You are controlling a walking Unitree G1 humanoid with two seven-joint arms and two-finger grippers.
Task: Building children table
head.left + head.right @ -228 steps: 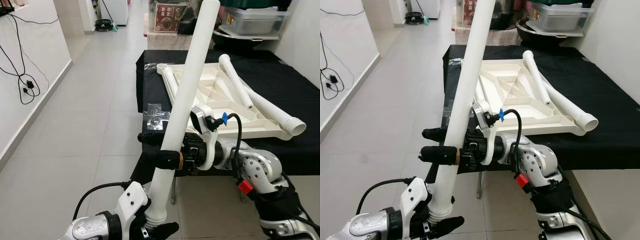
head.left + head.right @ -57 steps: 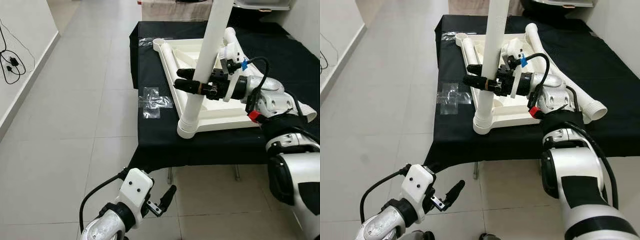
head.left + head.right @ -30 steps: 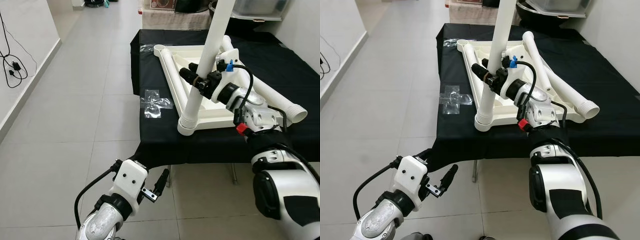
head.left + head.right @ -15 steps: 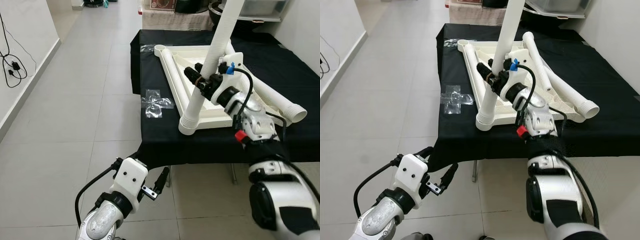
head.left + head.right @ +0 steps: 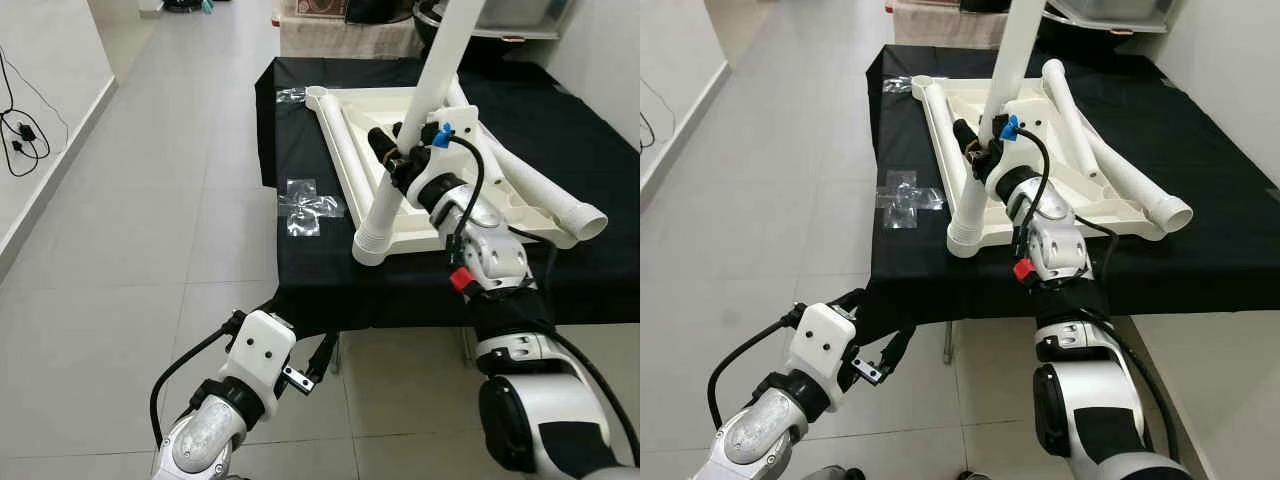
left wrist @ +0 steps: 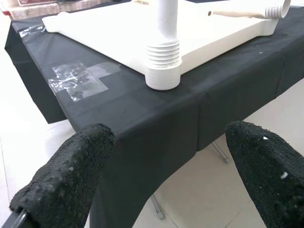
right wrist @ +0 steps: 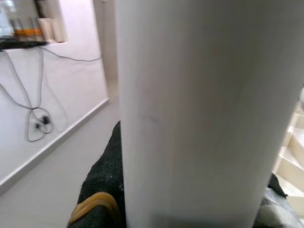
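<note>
Since 7.6 s ago the leg (image 5: 415, 122) has gone from both grippers, held low near the robot, to the tabletop's (image 5: 395, 120) near corner, and the left gripper (image 5: 318, 362) has let go and moved a little. From the eye views, the right gripper (image 5: 392, 152) is clamped on the leg, which stands tilted with its ribbed end at the corner socket; three more legs (image 5: 520, 185) lie across the upturned tabletop on the black cloth (image 5: 300, 150). Left wrist view: fingers (image 6: 66, 178) spread wide, holding nothing, facing the ribbed end (image 6: 163, 64) and tape (image 6: 83, 78). Right wrist view: the leg (image 7: 204, 109) sits pressed against a black finger (image 7: 102, 190).
</note>
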